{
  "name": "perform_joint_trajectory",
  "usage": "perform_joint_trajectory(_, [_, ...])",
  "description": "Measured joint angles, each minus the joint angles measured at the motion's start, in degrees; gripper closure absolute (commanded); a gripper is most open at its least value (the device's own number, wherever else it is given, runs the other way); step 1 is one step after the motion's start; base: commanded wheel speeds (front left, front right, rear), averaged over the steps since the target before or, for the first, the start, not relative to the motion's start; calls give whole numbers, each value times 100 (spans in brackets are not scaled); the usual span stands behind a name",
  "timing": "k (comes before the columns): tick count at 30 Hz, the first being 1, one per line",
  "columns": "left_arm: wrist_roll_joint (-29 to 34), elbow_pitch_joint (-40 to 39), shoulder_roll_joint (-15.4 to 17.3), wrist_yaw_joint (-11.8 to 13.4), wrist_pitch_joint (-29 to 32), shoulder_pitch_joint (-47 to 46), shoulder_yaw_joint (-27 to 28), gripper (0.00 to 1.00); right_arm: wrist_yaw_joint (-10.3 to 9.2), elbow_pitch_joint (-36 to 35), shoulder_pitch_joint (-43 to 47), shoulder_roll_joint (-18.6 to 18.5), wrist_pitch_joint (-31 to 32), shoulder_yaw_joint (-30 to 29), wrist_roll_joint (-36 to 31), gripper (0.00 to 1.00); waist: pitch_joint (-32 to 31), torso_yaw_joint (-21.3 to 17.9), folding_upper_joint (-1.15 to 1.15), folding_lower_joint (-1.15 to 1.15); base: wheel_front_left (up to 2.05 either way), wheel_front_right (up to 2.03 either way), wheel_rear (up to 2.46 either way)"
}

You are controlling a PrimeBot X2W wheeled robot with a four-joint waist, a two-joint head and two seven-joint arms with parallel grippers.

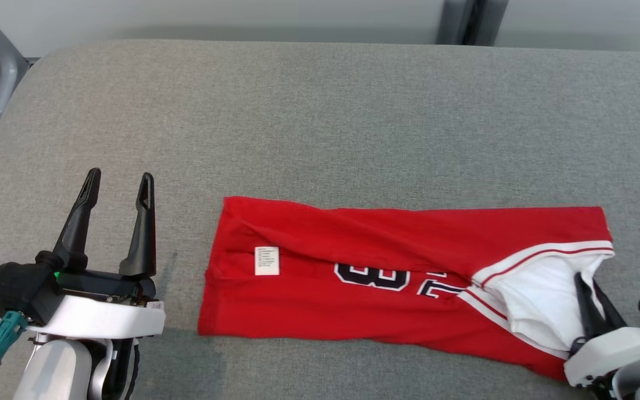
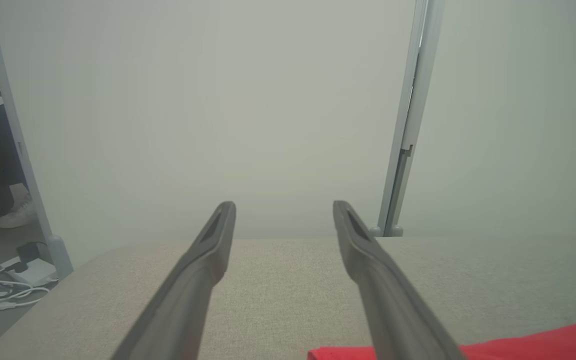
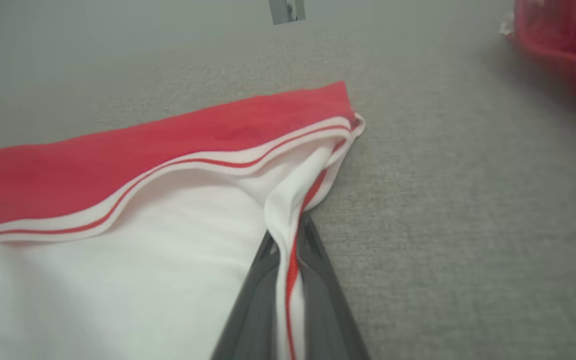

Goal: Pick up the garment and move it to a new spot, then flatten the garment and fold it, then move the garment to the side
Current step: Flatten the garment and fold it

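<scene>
Red garment [image 1: 386, 278] lay flat along the near half of the grey table [image 1: 320, 111], folded into a long strip (one fold done, I judged). At the table's near right, the right gripper [image 1: 588, 280] pinched its white-trimmed edge. The left gripper [image 1: 120, 175] hovered near left, spread and empty. Further folding and moving aside probably remained.

Dark numerals [image 1: 373, 276] on the jersey [image 1: 298, 311] are half hidden under a fold; the print on its white label [image 1: 266, 260] is too small to read. The right tool [image 1: 586, 284] is cut off at the head view's lower right corner. A blurred red object [image 3: 563, 45] runs off the right wrist view's top corner.
</scene>
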Motion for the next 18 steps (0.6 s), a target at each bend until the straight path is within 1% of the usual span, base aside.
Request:
perform_joint_trajectory(4, [45, -1, -27, -31, 0, 5, 59, 0, -1, -41, 175, -237, -60, -338, 43, 100, -18, -112, 0, 0, 0, 0, 0])
perform_joint_trajectory(6, [62, -3, -35, -54, 0, 13, 94, 0, -7, -60, 215, -316, -75, -402, 41, 100, -24, -171, 0, 0, 0, 0, 0])
perform_joint_trajectory(9, [76, 2, -37, -80, 0, 40, 121, 0, -8, -220, 199, -341, -89, -387, 38, 100, -31, -261, 0, 0, 0, 0, 0])
perform_joint_trajectory(10, [91, 23, -38, -107, 0, 62, 143, 0, -20, -884, 157, -303, 31, -192, -24, 100, -69, -369, 0, 0, 0, 0, 0])
perform_joint_trajectory(11, [101, 24, -37, -110, 0, 62, 144, 0, -22, -1096, 143, -270, 110, -130, -47, 100, -78, -385, 0, 0, 0, 0, 0])
perform_joint_trajectory(12, [118, 27, -38, -112, 0, 67, 140, 0, -23, -1804, 109, -113, 517, 76, -142, 100, -116, -419, 0, 0, 0, 0, 0])
perform_joint_trajectory(16, [124, 35, -48, -112, 0, 75, 113, 0, -23, -2846, 59, 207, 1179, 516, -300, 100, -165, -427, 0, 0, 0, 0, 0])
perform_joint_trajectory(18, [125, 43, -57, -126, 0, 76, 89, 0, -23, -3222, 7, 336, 1481, 772, -359, 100, -177, -408, 0, 0, 0, 0, 0])
